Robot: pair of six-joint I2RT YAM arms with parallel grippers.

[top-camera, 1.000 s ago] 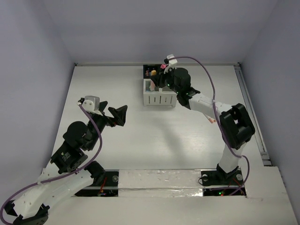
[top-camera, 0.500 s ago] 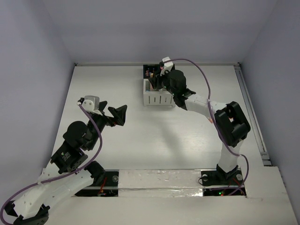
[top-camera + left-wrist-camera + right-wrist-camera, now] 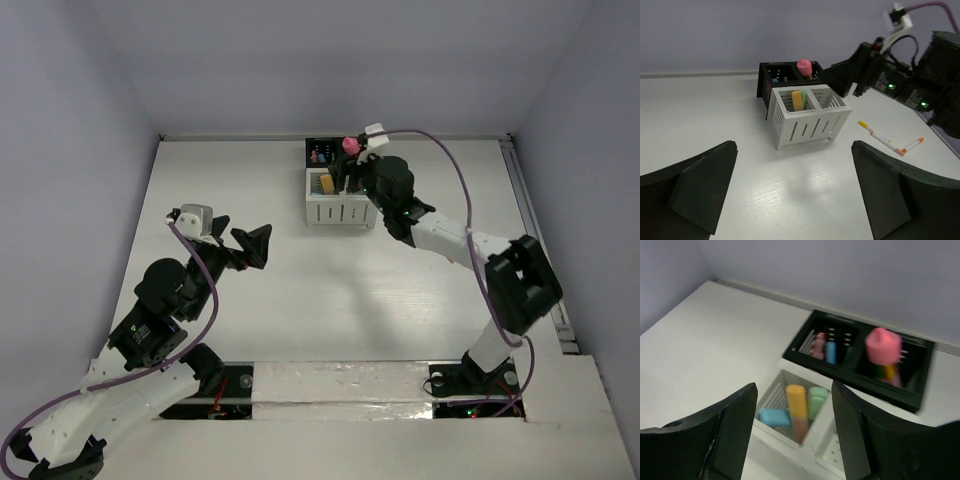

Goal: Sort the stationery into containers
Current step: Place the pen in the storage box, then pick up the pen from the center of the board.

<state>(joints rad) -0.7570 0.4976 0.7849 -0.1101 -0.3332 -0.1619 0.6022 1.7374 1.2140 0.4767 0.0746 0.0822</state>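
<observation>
The organizer has two black compartments (image 3: 324,153) joined to two white slatted ones (image 3: 341,209). In the right wrist view an orange stick (image 3: 798,404), a mint green stick (image 3: 816,399) and a blue stick (image 3: 773,416) are in the left white compartment. A pink stick (image 3: 817,344) and a blue stick (image 3: 830,352) are in the left black compartment. A pink round-topped piece (image 3: 883,346) stands in the right black one. My right gripper (image 3: 795,437) is open and empty above the white compartments (image 3: 352,176). My left gripper (image 3: 262,246) is open and empty, well left of the organizer.
Three thin white pens with coloured ends (image 3: 880,136) (image 3: 912,145) lie on the table right of the organizer, under the right arm. The white table (image 3: 250,180) ends at the back wall just behind the organizer. A rail (image 3: 535,230) runs along the right edge.
My right gripper has moved slightly to the right over the white compartment. An orange stick now shows in that compartment. The left arm has not moved.
</observation>
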